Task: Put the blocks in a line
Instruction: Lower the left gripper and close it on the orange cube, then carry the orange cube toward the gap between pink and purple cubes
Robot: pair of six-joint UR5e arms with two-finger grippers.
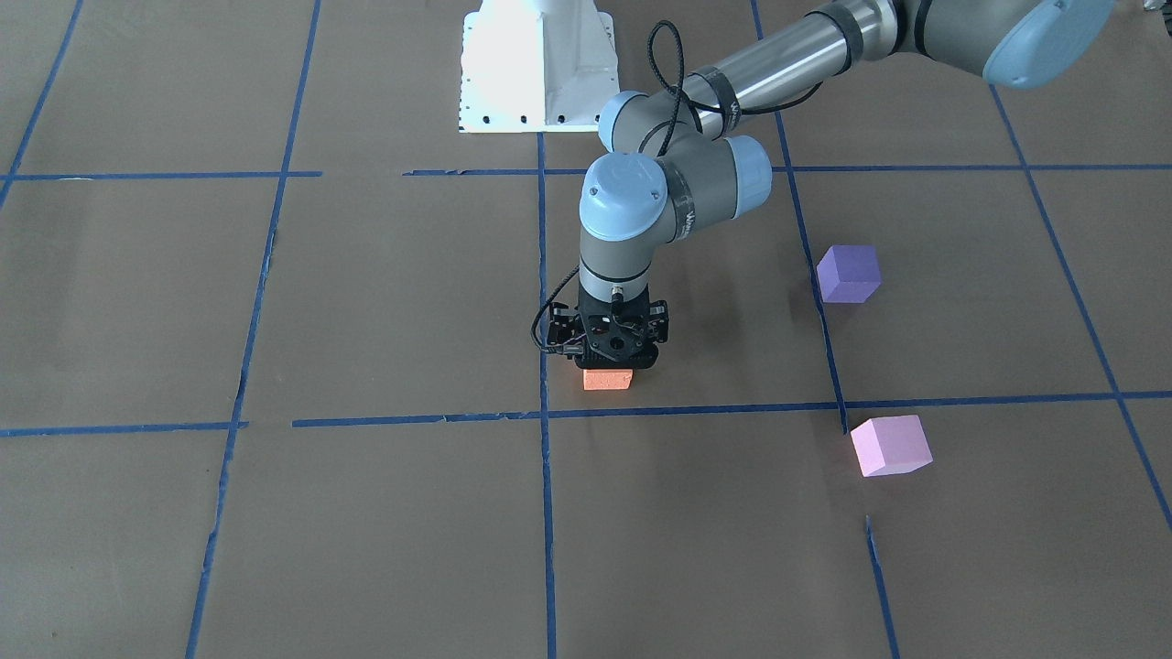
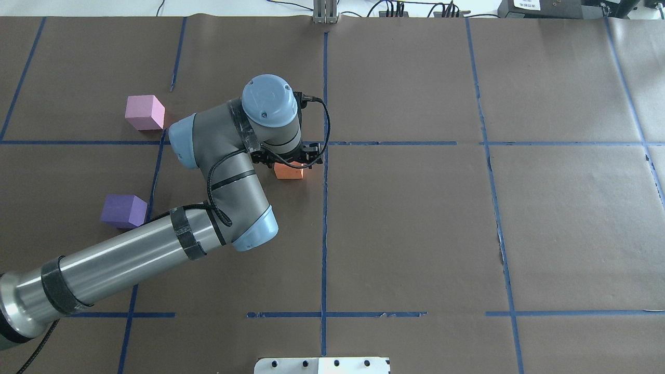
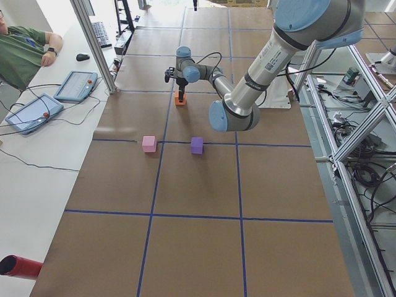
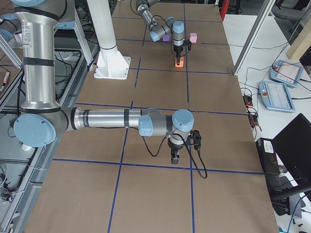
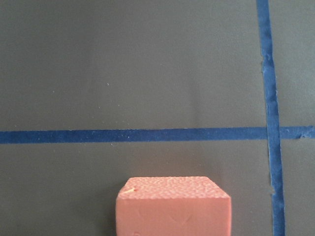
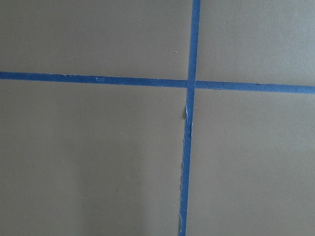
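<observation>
The orange block [image 1: 608, 379] sits near the table's middle by a blue tape crossing, at or just above the paper. My left gripper [image 1: 612, 364] stands straight over it, its jaws down around the block and still open. The block fills the bottom of the left wrist view [image 5: 173, 209]. The violet-purple block [image 1: 849, 273] and the light pink block [image 1: 890, 446] stand apart on my left side, also seen from overhead, violet-purple [image 2: 123, 210] and pink [image 2: 144, 112]. My right gripper [image 4: 174, 156] hangs low over bare paper; I cannot tell whether it is open or shut.
Brown paper with a blue tape grid [image 2: 324, 208] covers the table. The white robot base [image 1: 536, 69] stands at the robot's edge. A seated operator [image 3: 25, 46] and two tablets [image 3: 75, 85] are beyond the far edge.
</observation>
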